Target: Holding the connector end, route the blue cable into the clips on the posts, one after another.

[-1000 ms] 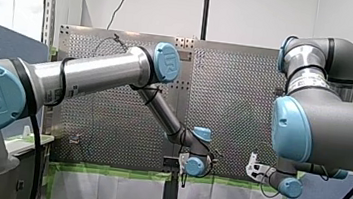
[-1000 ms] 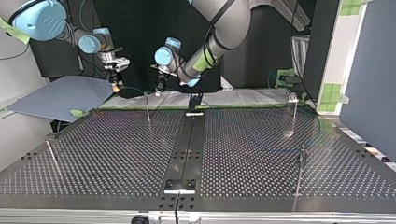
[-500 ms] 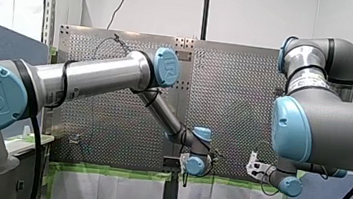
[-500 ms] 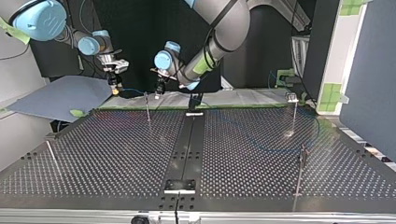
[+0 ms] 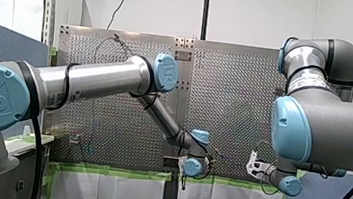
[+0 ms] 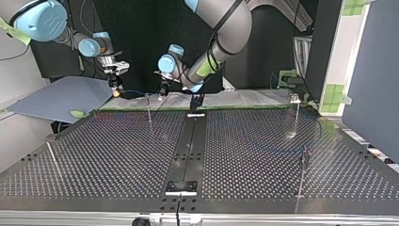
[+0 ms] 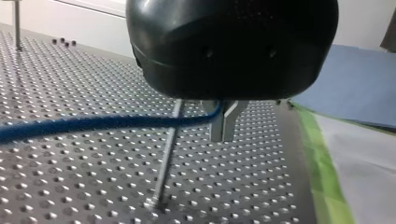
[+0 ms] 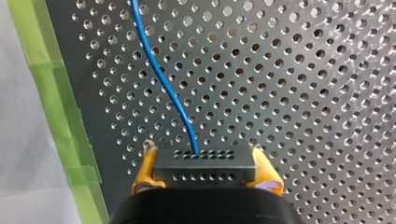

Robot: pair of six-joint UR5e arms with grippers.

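The right arm's fingers (image 8: 146, 169) clamp the black connector (image 8: 204, 164); the blue cable (image 8: 161, 79) leads ahead of them. The left arm's fingers (image 7: 224, 122) pinch that cable just beside a post (image 7: 167, 151). The cable already runs by two other posts, so routing seems well under way.

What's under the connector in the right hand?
The perforated table, with the blue cable running from the connector over it. The spot directly beneath is covered by the connector and my right hand.
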